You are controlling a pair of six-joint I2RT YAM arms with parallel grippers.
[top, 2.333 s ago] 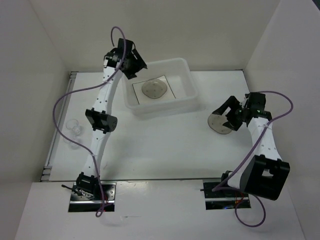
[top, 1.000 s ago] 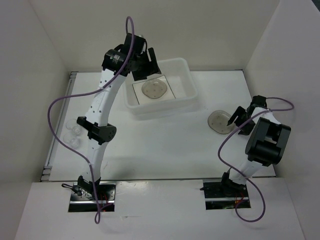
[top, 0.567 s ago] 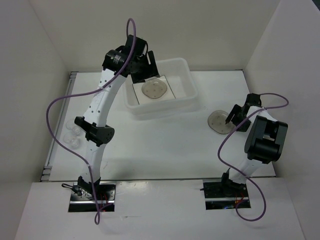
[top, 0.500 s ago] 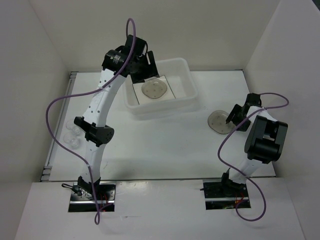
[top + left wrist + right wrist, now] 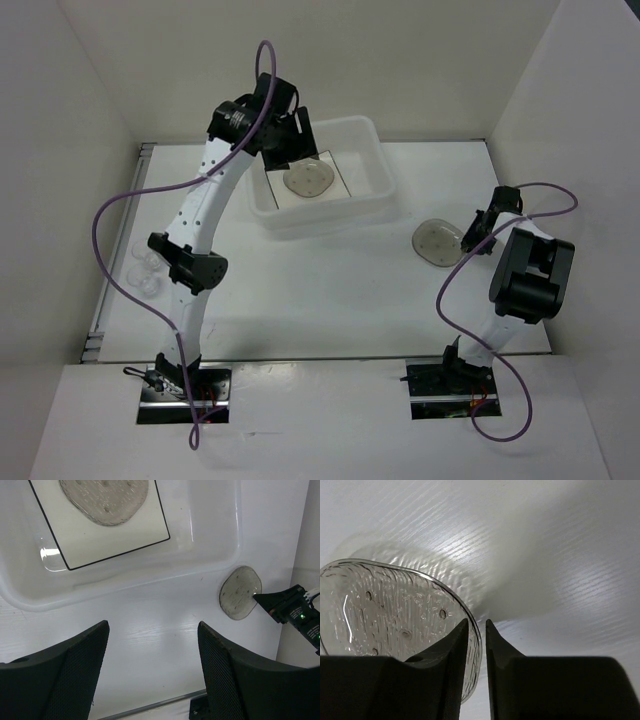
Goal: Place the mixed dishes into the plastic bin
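1. As it carries all the rest, we enter the tabletop [image 5: 330, 290] first: white, walled on three sides.
2. Plastic bin [image 5: 330, 215]: translucent white, at the far middle of the tabletop.
3. Square plate [image 5: 100, 542]: white with a thin dark rim, flat on the bin floor.
4. Left claw [image 5: 152, 627]: fingers spread wide, holding nothing, hovering above the bin's left end.
5. Right claw [image 5: 476, 622]: low at the right, fingers nearly together, pinching the rim of item 7.
6. First speckled dish [image 5: 307, 180]: resting on the square plate.
7. Second speckled dish [image 5: 437, 243]: on the tabletop, right of the bin and apart from it.
8. Clear cups [image 5: 145, 270]: we note them at the far left edge, well apart from the bin.
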